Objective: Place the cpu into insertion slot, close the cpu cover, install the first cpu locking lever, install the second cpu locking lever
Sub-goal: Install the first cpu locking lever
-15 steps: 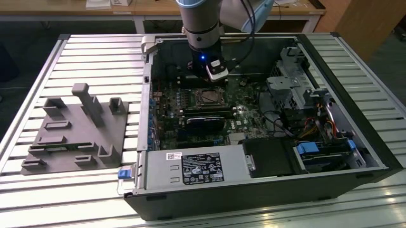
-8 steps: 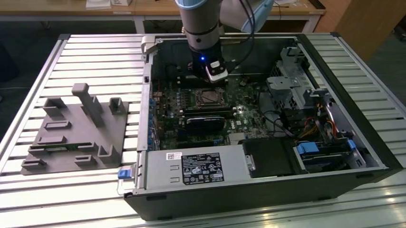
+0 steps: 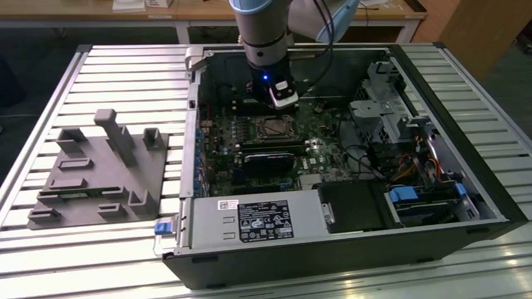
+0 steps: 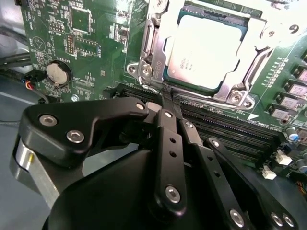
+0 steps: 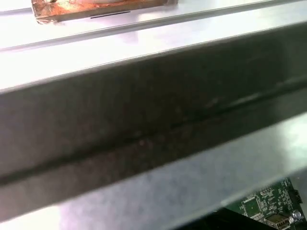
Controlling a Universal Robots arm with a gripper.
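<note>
Exterior view: an open black desktop computer case point(image 3: 465, 205) lies on its side on a table of silvery metal slats point(image 3: 124, 68). A grey moulded parts holder point(image 3: 99, 171) sits on the table towards the exterior view's left. The robot arm reaches down from the upper middle of the frame, and its black gripper point(image 3: 281, 99) hangs inside the case, just above the small square insertion slot with the silvery rim point(image 3: 275, 128) on the green motherboard point(image 3: 324, 152).

In the second wrist view the flat square cpu with a dull grey metal face point(image 4: 204, 45) lies seated in the slot. The thin silvery square-framed cpu cover point(image 4: 259, 55) appears folded down around it. The gripper's point(image 4: 165, 96) two black fingers are drawn together into a narrow tip. That tip sits at the socket's near corner, beside a silvery metal lever hook point(image 4: 145, 69) and right over the long black memory slots point(image 4: 230, 129). Whether a thin lever is pinched there cannot be told. A round silver coin battery point(image 4: 57, 74) sits well apart from the socket.

The first wrist view faces a dark band of the case wall point(image 5: 144, 120).

The step in hand is probably a locking lever. Doing it well likely means pressing on the lever only, keeping clear of the memory slots, and guiding the lever sideways under its catch.
</note>
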